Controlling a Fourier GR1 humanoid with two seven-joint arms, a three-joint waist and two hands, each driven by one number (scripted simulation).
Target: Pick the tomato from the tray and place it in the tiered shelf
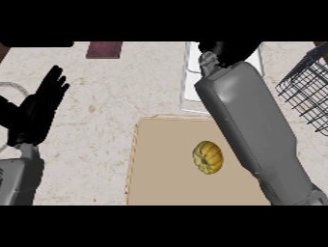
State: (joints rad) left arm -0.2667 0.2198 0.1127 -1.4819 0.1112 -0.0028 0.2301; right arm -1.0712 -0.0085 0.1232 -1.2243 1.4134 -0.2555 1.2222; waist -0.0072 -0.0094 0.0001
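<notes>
Your right hand [227, 50] sits at the far side of the counter, over a white rectangular object [190, 82] just beyond the tray [159, 164]; its fingers bunch into a dark mass there and you cannot tell whether they close on anything. The grey right forearm [256, 130] runs diagonally across the tray's right side. On the tan tray, a ribbed yellow-orange fruit [208, 157] lies on bare surface just left of the forearm, apparently apart from it; this is a small squash, not the tomato. The wire basket stands at the right edge, well apart from the fruit. Your left hand [35, 108] rests open at the left, fingers straight and pointing up, holding nothing. A dark red block [104, 49] lies at the far edge.
</notes>
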